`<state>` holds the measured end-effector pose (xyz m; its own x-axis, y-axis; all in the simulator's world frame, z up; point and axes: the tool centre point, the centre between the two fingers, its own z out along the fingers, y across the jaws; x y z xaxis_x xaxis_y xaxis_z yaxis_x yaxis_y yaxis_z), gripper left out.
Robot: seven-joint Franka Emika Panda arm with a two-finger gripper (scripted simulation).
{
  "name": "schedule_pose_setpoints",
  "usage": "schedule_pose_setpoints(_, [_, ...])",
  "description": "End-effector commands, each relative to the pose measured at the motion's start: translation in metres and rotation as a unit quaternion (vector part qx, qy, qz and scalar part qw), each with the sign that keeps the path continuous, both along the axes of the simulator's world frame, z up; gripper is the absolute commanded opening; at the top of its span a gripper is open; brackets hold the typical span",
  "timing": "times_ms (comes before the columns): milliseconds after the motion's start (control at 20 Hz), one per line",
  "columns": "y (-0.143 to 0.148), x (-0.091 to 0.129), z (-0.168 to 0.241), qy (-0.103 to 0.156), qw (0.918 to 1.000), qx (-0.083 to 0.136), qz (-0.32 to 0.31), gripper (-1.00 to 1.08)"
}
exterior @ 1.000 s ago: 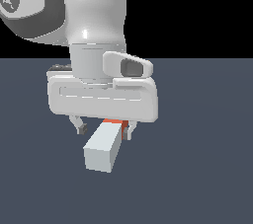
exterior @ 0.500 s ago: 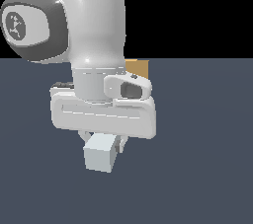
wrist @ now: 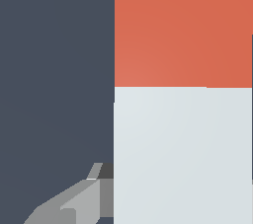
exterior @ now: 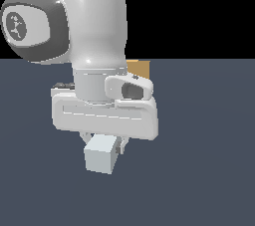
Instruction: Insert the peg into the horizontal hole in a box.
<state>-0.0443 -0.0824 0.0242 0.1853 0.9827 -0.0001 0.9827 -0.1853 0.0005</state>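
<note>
The peg lies on the dark floor with its pale grey-white end (exterior: 102,154) facing the camera; its red-orange half is hidden behind the hand in the exterior view. The wrist view shows both halves, red-orange (wrist: 183,28) and white (wrist: 183,154). My gripper (exterior: 104,143) is low over the peg with a finger on each side, and one finger (wrist: 84,203) touches the white half's side. The jaws look shut on the peg. Only a corner of the tan box (exterior: 139,68) shows behind the arm. The hole is hidden.
The dark grey floor (exterior: 209,160) spreads to both sides of the arm. The arm's large white body (exterior: 89,26) blocks most of the view toward the box.
The hand has come down over the peg, hiding its red-orange half in the exterior view. The arm has swung, and a corner of the box now shows behind it. The peg has not moved.
</note>
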Motion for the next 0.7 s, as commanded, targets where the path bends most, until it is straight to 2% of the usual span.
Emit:
schedule_pose_setpoints(0, [0.0, 0.0, 0.0, 0.0, 1.0, 0.0, 0.0, -1.0])
schedule_pose_setpoints(300, [0.007, 0.011, 0.004, 0.0, 0.9997, 0.0, 0.023, -1.0])
schedule_pose_setpoints(650, [0.031, 0.041, 0.018, 0.0, 0.9957, -0.001, 0.093, -1.0])
